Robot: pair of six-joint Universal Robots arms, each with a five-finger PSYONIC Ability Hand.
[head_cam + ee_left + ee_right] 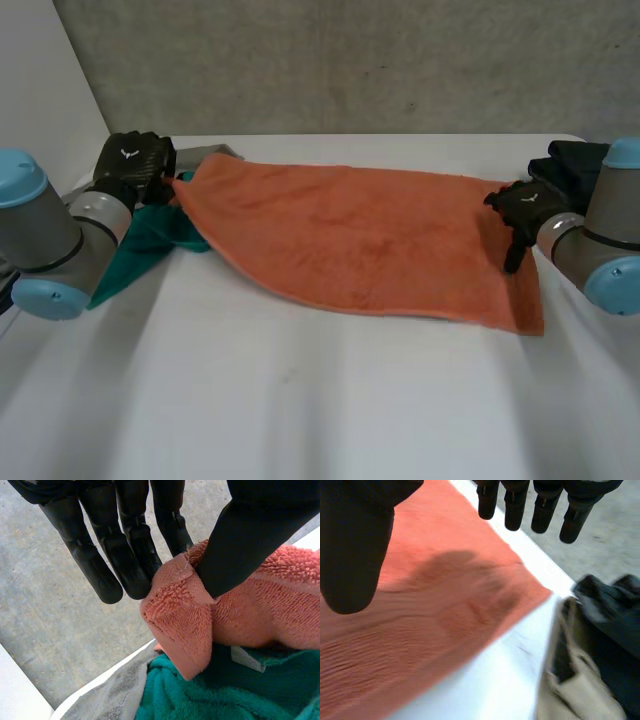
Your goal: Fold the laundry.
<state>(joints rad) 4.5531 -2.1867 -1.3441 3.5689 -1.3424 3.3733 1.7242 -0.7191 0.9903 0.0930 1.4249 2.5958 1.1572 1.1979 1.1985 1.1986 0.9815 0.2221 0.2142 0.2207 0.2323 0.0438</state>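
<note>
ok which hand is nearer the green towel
Left. The left hand pinches a corner of the orange towel above the green towel; the right hand hovers open at the orange towel's far end.

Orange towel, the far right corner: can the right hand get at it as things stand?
Probably yes. The right hand is open just over that corner of the orange towel. Nothing lies on the corner, and the dark clothes sit beside it, apart from the towel.

White table [300,400], orange towel [370,240] spread flat, teal cloth [150,243], dark clothes [572,162]
</note>
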